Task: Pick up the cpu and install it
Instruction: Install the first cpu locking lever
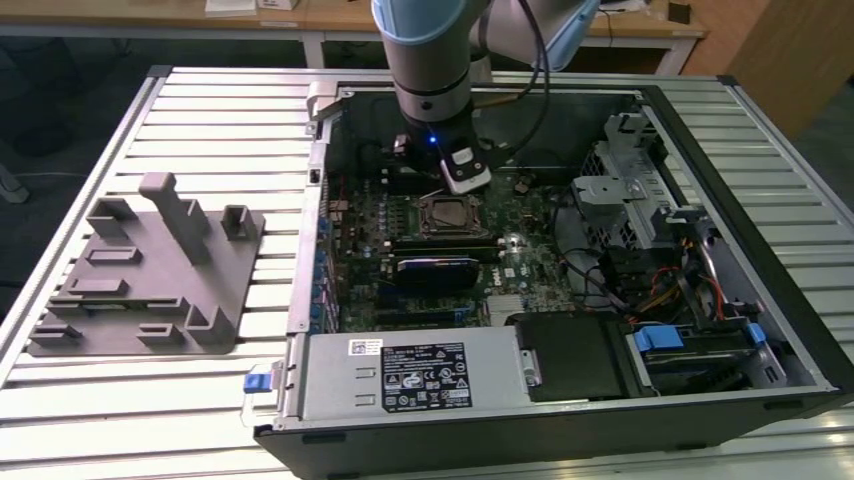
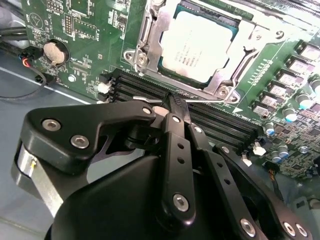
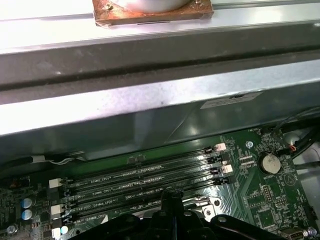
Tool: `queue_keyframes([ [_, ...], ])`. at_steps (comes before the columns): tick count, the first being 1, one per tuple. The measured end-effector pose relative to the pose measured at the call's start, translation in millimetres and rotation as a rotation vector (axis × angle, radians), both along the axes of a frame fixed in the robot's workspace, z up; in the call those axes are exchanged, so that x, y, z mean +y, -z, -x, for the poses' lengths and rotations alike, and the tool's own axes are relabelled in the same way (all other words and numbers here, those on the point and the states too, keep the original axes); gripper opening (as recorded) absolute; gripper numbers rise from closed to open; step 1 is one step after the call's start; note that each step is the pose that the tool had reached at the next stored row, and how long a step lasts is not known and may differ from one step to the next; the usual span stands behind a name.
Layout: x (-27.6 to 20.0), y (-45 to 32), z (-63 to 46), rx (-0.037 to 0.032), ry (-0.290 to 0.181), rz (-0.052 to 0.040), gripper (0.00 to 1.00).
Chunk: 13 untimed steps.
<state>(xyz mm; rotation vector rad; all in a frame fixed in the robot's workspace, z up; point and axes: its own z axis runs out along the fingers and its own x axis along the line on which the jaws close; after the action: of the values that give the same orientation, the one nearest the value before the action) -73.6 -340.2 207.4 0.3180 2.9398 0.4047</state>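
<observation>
cpu (image 2: 197, 46) | look: small flat square, silver-white metal top, thin darker rim | pose: lying flat, top up | place: seated inside the metal-framed socket (image 2: 144, 40) on the green motherboard (image 2: 82, 22), just beside the black memory slots (image 2: 131, 82)

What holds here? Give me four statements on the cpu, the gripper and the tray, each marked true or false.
1. The cpu sits within the socket's metal frame. True.
2. The gripper holds the cpu. False: it is shut on nothing, over the memory slots beside the socket.
3. The grey tray stands inside the computer case. False: it stands on the slatted table, to the exterior view's left of the case.
4. The computer case lies open. True.
</observation>
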Motion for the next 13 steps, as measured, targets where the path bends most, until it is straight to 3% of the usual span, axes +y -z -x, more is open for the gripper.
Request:
queue_keyframes([
  [6, 3.1, 2.9, -0.1, -0.0001, 0.000, 0.0132, 0.11],
  [13, 7.8, 4.2, -1.8, 0.0000, 0.018, 0.0185, 0.11],
])
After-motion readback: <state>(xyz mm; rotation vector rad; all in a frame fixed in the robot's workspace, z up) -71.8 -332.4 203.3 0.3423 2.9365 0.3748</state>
